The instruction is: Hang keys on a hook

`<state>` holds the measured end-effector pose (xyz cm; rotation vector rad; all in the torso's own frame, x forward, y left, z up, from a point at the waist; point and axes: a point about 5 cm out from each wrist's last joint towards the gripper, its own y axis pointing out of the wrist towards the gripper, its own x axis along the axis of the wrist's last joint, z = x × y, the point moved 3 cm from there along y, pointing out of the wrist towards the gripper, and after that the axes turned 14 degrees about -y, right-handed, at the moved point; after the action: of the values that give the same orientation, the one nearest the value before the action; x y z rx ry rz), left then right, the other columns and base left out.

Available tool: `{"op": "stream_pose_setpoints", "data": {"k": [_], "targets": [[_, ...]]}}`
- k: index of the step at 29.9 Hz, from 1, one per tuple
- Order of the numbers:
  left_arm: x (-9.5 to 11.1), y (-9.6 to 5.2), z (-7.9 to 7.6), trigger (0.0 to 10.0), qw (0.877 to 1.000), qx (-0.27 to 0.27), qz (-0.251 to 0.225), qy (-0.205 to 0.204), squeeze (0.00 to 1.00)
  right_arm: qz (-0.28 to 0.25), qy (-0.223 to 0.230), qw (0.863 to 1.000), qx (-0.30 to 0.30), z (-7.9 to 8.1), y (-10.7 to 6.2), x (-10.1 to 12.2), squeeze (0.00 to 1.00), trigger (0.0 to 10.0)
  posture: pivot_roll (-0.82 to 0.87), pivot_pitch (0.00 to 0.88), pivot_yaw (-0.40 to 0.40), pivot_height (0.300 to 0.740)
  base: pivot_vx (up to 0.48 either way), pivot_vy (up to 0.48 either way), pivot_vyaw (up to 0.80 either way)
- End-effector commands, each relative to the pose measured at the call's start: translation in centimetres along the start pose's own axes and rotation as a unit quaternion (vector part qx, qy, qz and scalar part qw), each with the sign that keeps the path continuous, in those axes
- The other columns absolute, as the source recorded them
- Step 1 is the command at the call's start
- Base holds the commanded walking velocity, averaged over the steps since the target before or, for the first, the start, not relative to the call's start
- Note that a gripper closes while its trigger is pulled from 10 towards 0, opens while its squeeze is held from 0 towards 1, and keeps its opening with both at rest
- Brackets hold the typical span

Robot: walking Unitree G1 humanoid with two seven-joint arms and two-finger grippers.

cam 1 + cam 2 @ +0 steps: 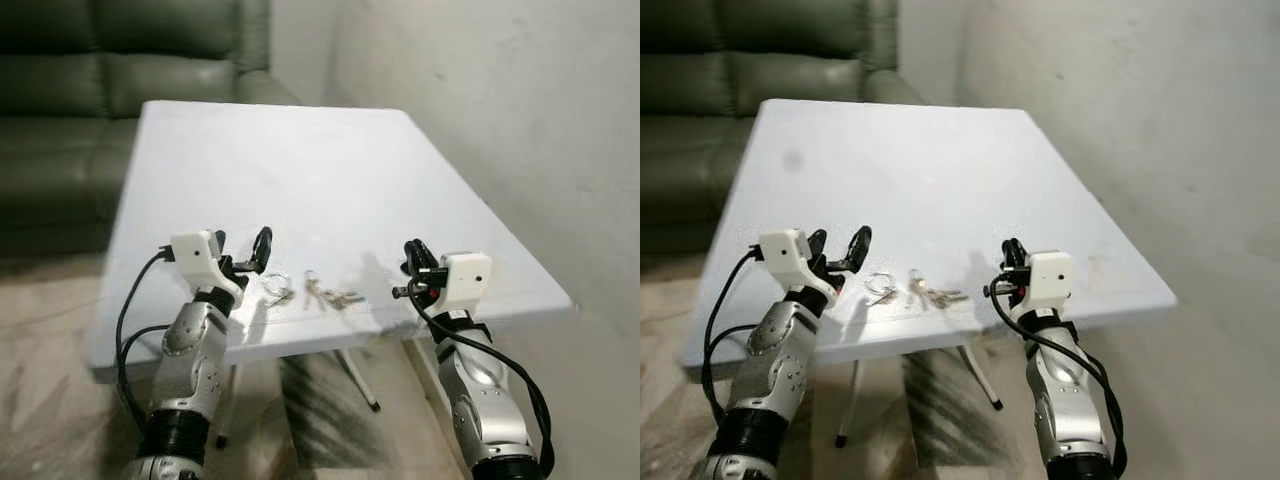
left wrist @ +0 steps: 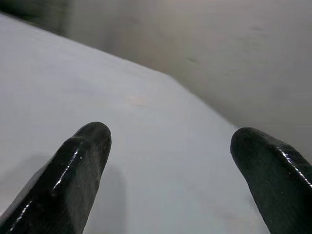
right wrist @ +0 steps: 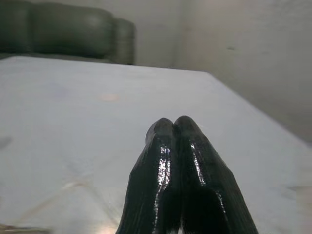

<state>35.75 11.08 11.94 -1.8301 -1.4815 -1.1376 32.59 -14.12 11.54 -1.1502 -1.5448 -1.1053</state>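
Metal keys (image 1: 322,293) lie flat near front edge of white table (image 1: 330,170), between both grippers, long axis left-right. Left gripper (image 1: 252,252), fingers spread, sits nearer; keys at its 4 o'clock. Right gripper (image 1: 412,262) pinched shut, empty; keys at its 8 o'clock.

I see a white rectangular counter (image 1: 300,170) on thin folding legs, standing on a pale patterned floor (image 1: 310,420) beside a light wall. Lying directly on the counter, close to its near edge, I see a bunch of keys (image 1: 330,294) with a separate metal ring (image 1: 277,288) just beside it. The rest of the counter surface is plain white.
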Motion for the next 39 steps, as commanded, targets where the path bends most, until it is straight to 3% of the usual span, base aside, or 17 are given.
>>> {"op": "stream_pose_setpoints", "data": {"k": [1,17,39], "targets": [[0.2,0.3,0.3,10.0,1.0,0.008,0.004,0.002,0.0,-0.006,-0.002,1.0,0.002,0.1,0.3,0.4,0.0,10.0,0.03,0.0,-0.111,0.74,0.0,0.0,-0.79],[1.1,0.8,0.9,10.0,1.0,0.027,-0.006,-0.002,0.0,-0.013,0.001,0.999,-0.036,-0.3,0.5,0.5,0.0,10.0,0.01,0.0,-0.032,0.74,0.0,0.0,-0.79],[0.8,1.3,0.2,10.0,1.0,0.015,-0.001,0.01,0.0,-0.014,-0.012,0.999,-0.044,-1.0,0.6,0.6,0.0,10.0,0.0,0.0,-0.048,0.74,0.0,0.0,-0.79]]}}
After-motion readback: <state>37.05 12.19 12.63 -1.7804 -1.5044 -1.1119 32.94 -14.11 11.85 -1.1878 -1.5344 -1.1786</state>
